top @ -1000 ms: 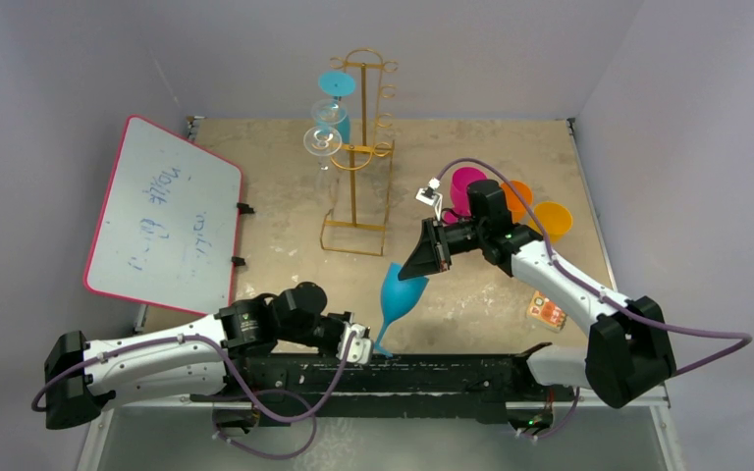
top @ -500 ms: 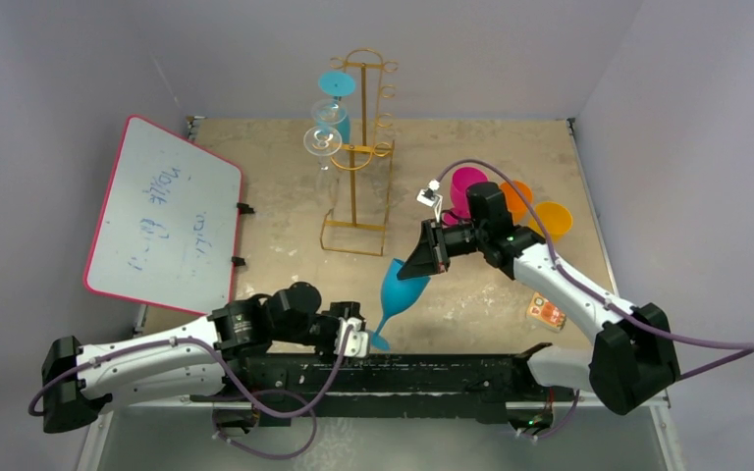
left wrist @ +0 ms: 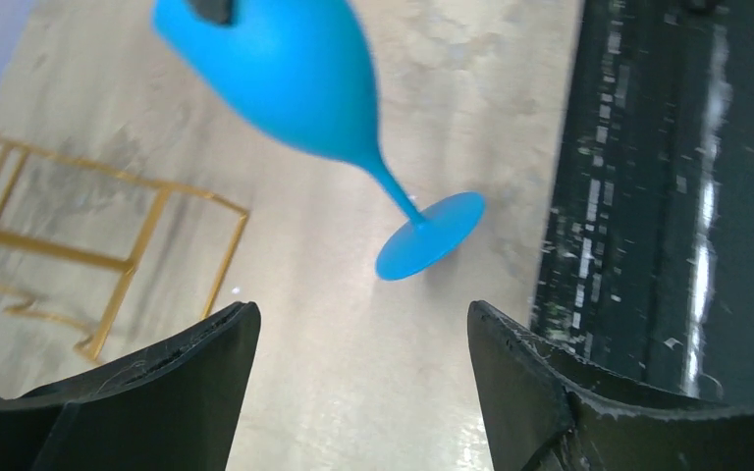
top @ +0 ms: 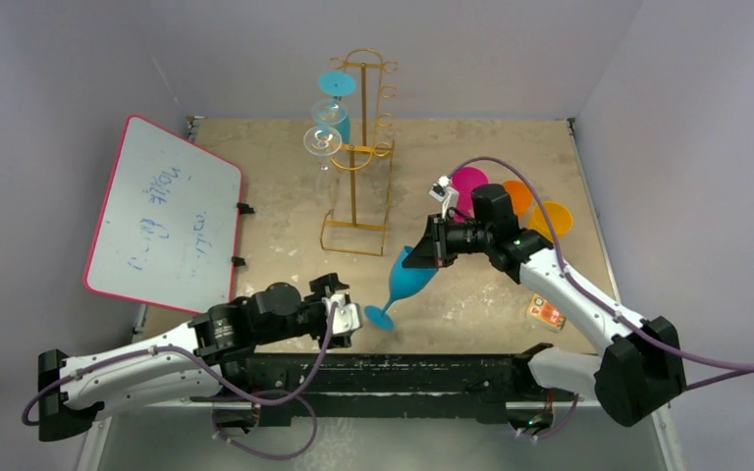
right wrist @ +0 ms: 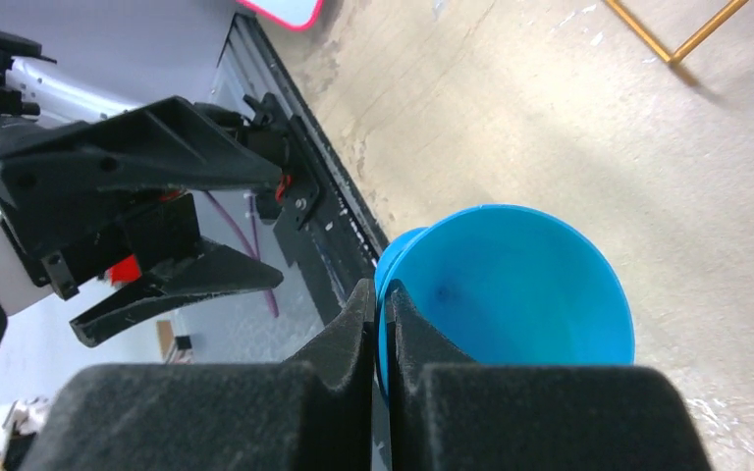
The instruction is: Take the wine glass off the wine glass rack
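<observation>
Blue wine glass (top: 407, 283) is held tilted, its rim clamped in the right gripper (top: 432, 253), off the gold rack (top: 356, 186) and at the rack's 5 o'clock. The left gripper (top: 342, 306) is seen spread wide and empty, at 9 o'clock of the glass's foot.

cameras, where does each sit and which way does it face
Top external: above, behind the bases, looking down on table, gold rack, left claw, right claw.
Left wrist: on left arm, looking past the open left claw at the table.
Right wrist: on right arm, looking along the right claw pinching a rim.
All three share the blue wine glass.
</observation>
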